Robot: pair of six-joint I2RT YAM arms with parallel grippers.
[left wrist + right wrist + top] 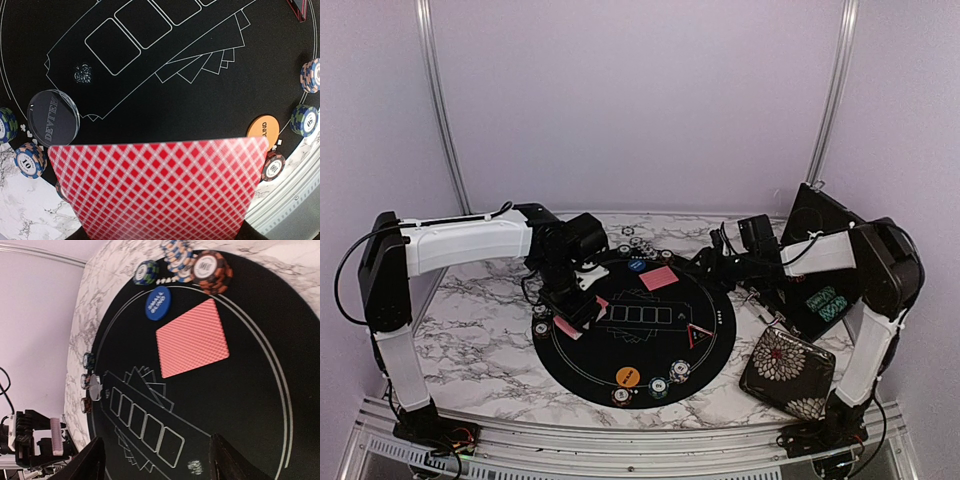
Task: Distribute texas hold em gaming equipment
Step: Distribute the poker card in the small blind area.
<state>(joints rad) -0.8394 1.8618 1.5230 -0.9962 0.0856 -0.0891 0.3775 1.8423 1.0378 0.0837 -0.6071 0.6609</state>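
— What do the containers hold?
— The black case (823, 215), at the right of the top view, stands open with teal pieces (821, 302) inside; what they are I cannot tell. The floral pouch (787, 372) lies below it, its inside hidden.
— And the arms?
— The left gripper (575, 312) reaches over the left side of the mat (660, 350), clamped on a red-backed deck (160, 190). The right gripper (157, 462) hangs wide open and empty; one red-backed card (192, 337) lies flat on the mat's upper part.

A round black felt mat (650, 352) lies mid-frame on the white marble tabletop (480, 340). At its left edge the left gripper (578, 310) holds pink-red-backed playing cards (565, 327). A single pink-red-backed card (658, 278) lies on the mat's upper part, near the right gripper (698, 264). A floral square pouch (787, 372) sits lower right.
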